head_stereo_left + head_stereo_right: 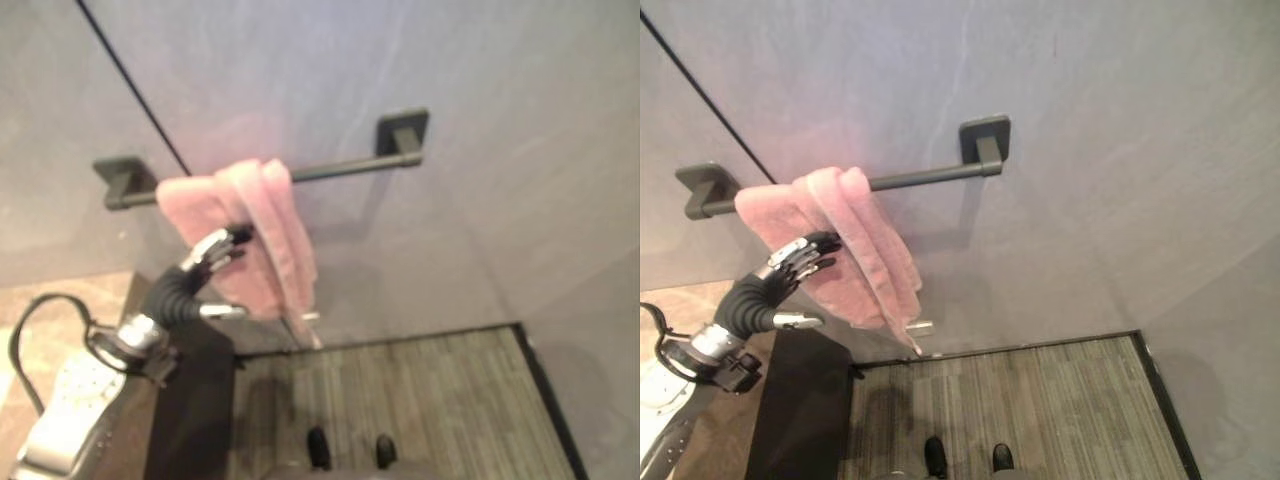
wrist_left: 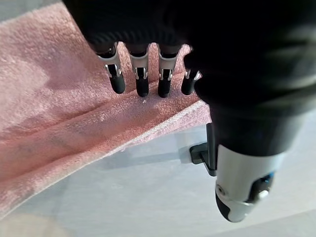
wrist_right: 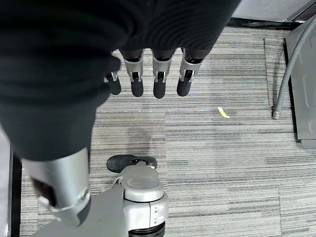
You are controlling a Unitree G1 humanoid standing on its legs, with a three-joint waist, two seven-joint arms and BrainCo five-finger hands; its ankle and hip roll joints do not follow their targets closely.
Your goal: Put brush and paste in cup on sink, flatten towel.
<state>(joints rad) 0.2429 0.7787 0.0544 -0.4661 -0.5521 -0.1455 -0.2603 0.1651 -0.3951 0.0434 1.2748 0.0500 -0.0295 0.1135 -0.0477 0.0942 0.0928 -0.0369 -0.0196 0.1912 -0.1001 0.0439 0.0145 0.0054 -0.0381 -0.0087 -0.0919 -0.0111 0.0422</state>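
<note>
Towel: while bunching at the left end of the dark metal wall bar (image 1: 925,178), the pink terry towel (image 1: 855,250) is hanging in soft, light, limp folds.
Left hand (image 1: 800,258): fingers (image 2: 141,81) are reaching straight, touching the cloth, gripping nothing.
Right hand (image 3: 148,79): hanging relaxed above the striped floor (image 3: 237,163).
Hold: none, open left fingers only touching the hanging cloth.
</note>
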